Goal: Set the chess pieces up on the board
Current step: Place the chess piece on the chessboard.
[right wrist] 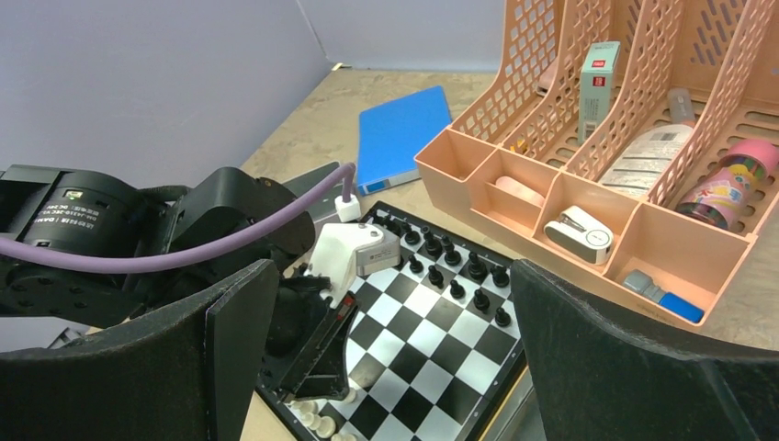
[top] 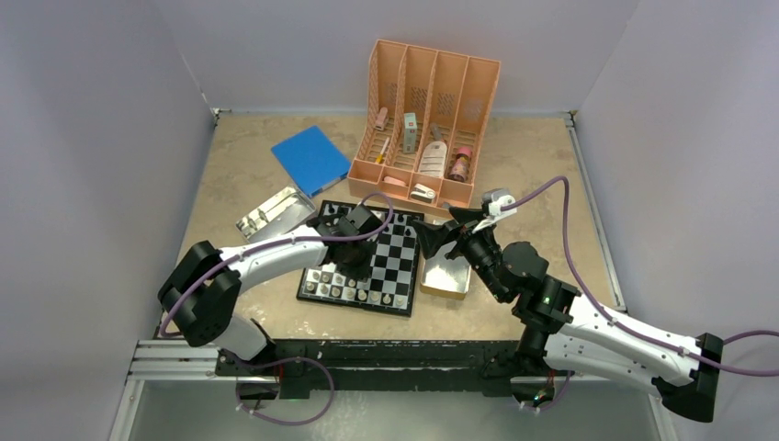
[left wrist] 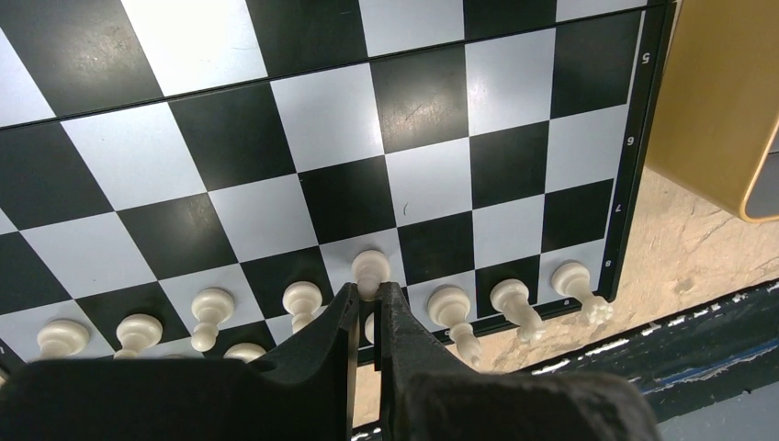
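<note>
Pinching white pawn [left wrist: 370, 268] between left jaws, in second row from board [left wrist: 331, 115] edge

Soft, even light falls from above, leaving faint shadows beside the board [top: 400, 262]. The board's glossy white squares shine bluish in the left wrist view. Left of the board, a metal tray [top: 273, 213] glints. Details look sharp.

Black left hand [left wrist: 368, 294], white links [top: 276, 253], black joints [top: 197, 294], purple cable [right wrist: 184, 248]
</note>
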`<state>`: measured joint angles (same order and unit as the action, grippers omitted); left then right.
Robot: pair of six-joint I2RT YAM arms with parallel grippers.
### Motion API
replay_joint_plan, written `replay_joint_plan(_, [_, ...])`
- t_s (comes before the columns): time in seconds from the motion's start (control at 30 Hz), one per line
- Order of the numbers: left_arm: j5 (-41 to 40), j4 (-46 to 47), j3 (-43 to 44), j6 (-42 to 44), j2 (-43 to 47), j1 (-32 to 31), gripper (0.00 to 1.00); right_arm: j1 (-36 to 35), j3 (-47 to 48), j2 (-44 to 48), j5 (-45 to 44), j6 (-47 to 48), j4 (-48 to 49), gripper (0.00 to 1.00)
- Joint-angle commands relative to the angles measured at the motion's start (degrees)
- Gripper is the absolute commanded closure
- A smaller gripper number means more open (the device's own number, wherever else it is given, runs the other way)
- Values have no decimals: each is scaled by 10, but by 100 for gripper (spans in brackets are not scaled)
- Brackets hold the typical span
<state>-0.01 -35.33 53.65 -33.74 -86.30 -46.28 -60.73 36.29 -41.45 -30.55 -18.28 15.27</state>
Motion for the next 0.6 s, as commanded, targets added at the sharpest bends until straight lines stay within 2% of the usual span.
replay_joint_plan(0.0, [-3, 13, -1, -10, -6, -3, 100, -2, 20, 10, -15, 7, 7, 1])
replay_joint_plan(0.27, [3, 0, -7, -13, -3, -6, 100, -2, 17, 12, -14, 4, 8, 1])
replay_joint_plan(0.57, [9, -9, 15, -7, 2, -7, 83, -1, 14, 10, -12, 4, 14, 1])
